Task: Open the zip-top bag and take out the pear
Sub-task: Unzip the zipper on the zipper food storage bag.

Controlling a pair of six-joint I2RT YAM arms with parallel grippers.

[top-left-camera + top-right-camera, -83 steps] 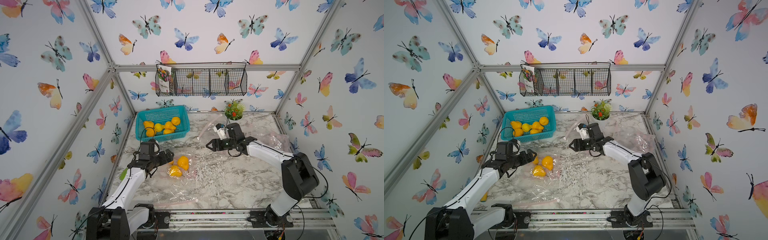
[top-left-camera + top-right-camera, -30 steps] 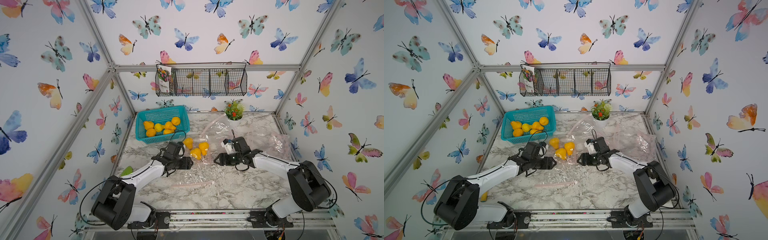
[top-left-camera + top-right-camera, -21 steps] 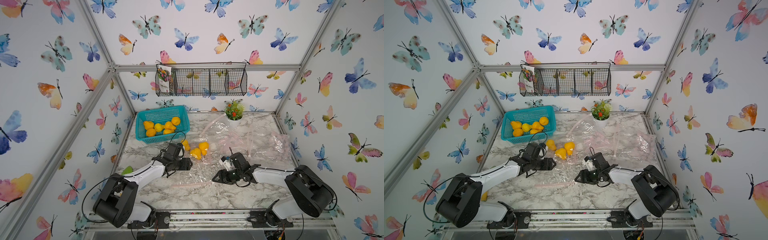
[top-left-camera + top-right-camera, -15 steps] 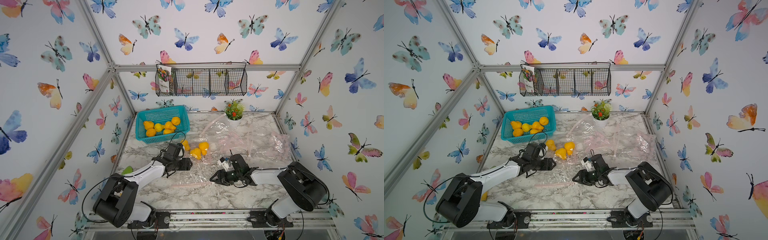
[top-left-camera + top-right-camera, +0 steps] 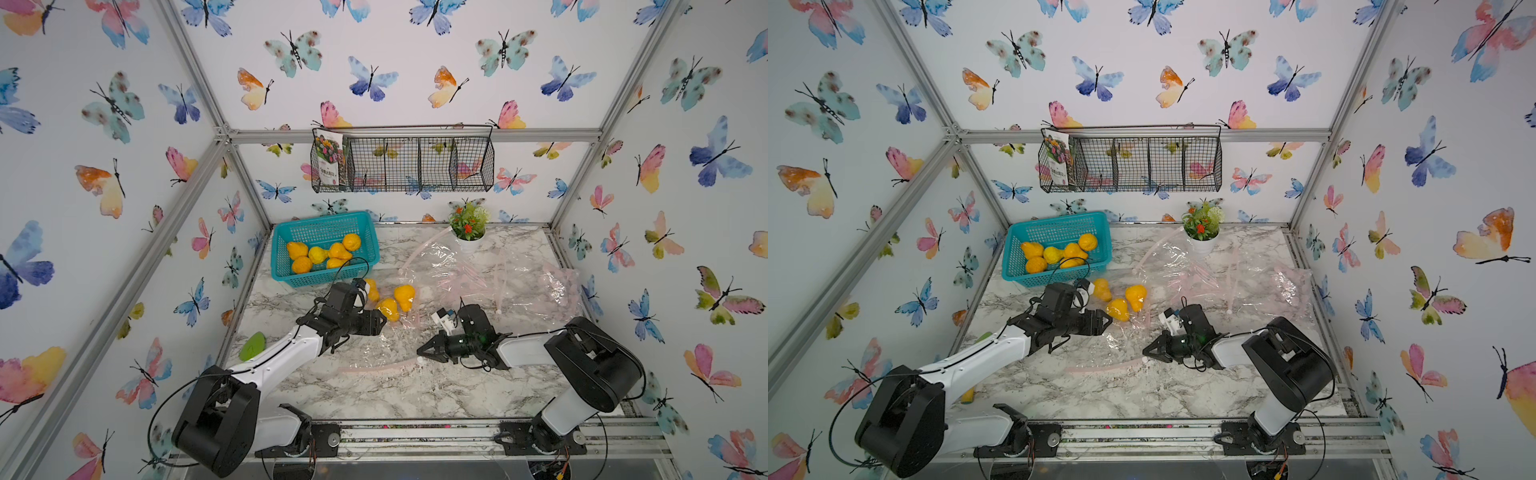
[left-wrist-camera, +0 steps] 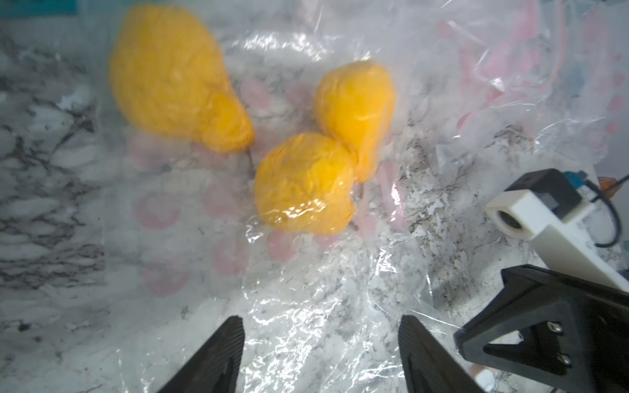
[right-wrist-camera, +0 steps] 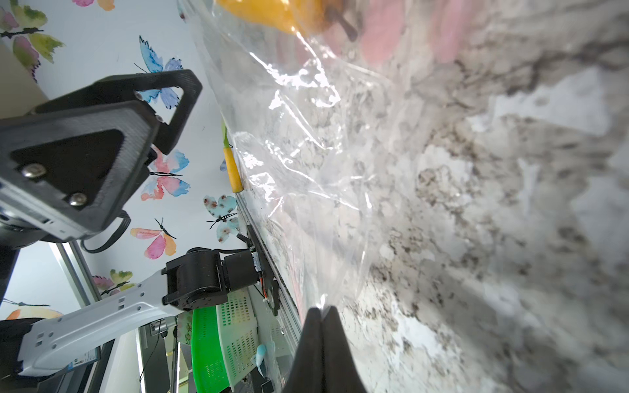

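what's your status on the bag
Right gripper shut on zip-top bag edge. Left gripper open over it. Pears inside. Nothing blocking.

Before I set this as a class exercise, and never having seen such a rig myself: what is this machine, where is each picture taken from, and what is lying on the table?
Two robot arms with pincer hands stand at a marble table. Both top views look down from overhead; each remaining picture comes from a camera on one arm's wrist. On the table lie a clear zip-top bag with three yellow pears inside, a teal basket of more pears, empty bags and a potted plant. The right gripper is shut on the bag's edge; the left gripper is open above the bag, holding nothing.
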